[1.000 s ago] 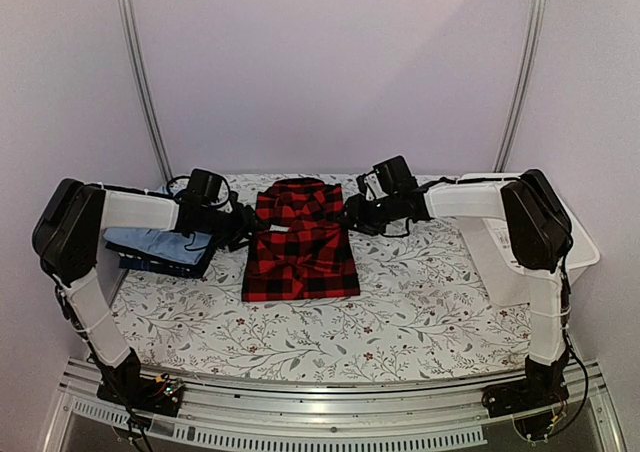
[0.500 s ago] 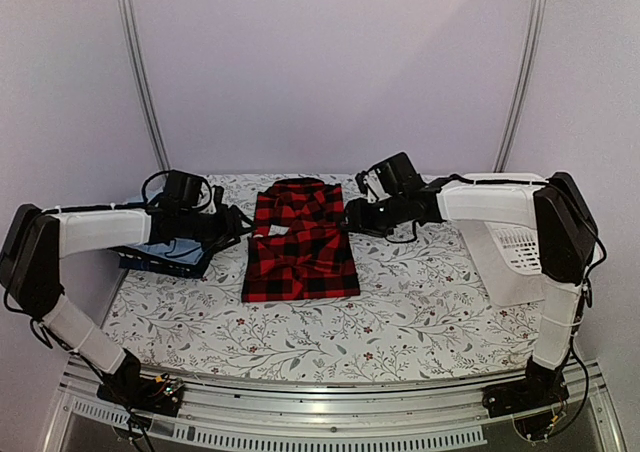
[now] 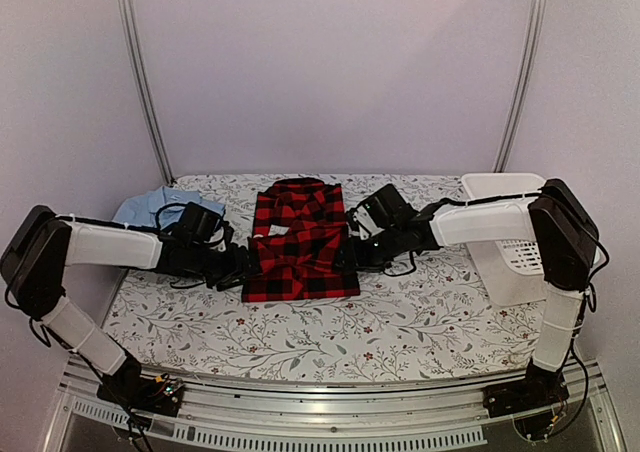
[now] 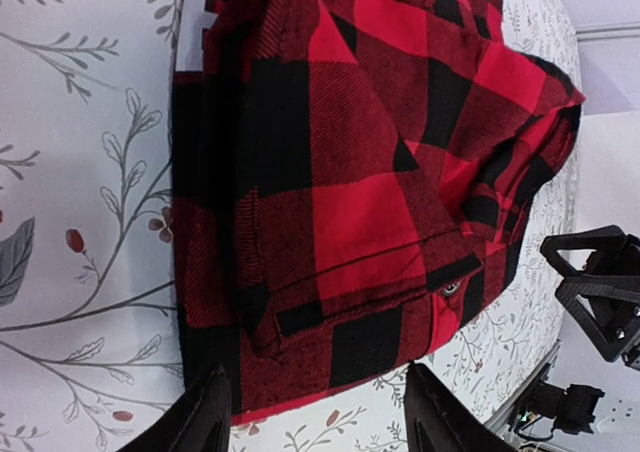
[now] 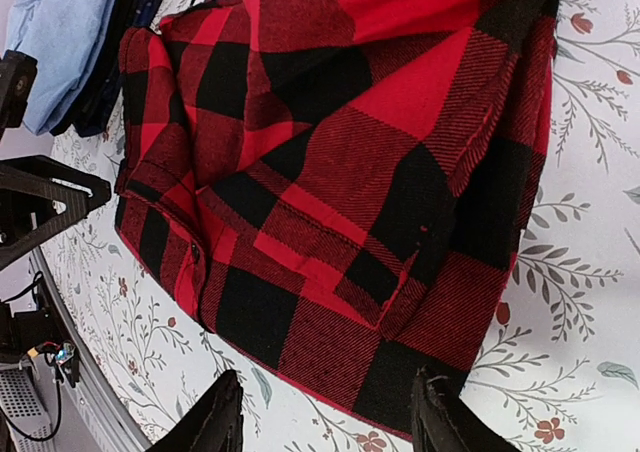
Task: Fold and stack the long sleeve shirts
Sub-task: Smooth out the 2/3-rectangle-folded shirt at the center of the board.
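**Item 1. Red-and-black checked flannel shirt** [image 3: 300, 242]: folded into a compact rectangle, lying flat at the middle of the desk [image 3: 400, 322] (floral-print covering). A white label [image 4: 193, 27] shows on its left side. A buttoned cuff lies tucked along the near fold.

**Item 2. Light blue collared shirt** [image 3: 150, 207]: at the rear left of the desk, well apart from the flannel, on top of item 3.

**Item 3. Dark navy garment** [image 5: 135, 32]: only an edge shows under the light blue shirt; its shape cannot be made out.

**Item 4. Left pincer** [image 4: 315, 377]: low over the desk at the flannel's near-left corner. Its 2 fingers are spread, 1 on either side of the shirt's hem, and pinch nothing.

**Item 5. Right pincer** [image 5: 328, 377]: low at the flannel's right edge, facing the left one across the shirt. Its fingers are spread wide with the fabric's corner just ahead of them, and they clasp nothing.

**Item 6. White plastic basket** [image 3: 520, 252]: at the right edge of the desk, behind the right arm; its contents cannot be seen.
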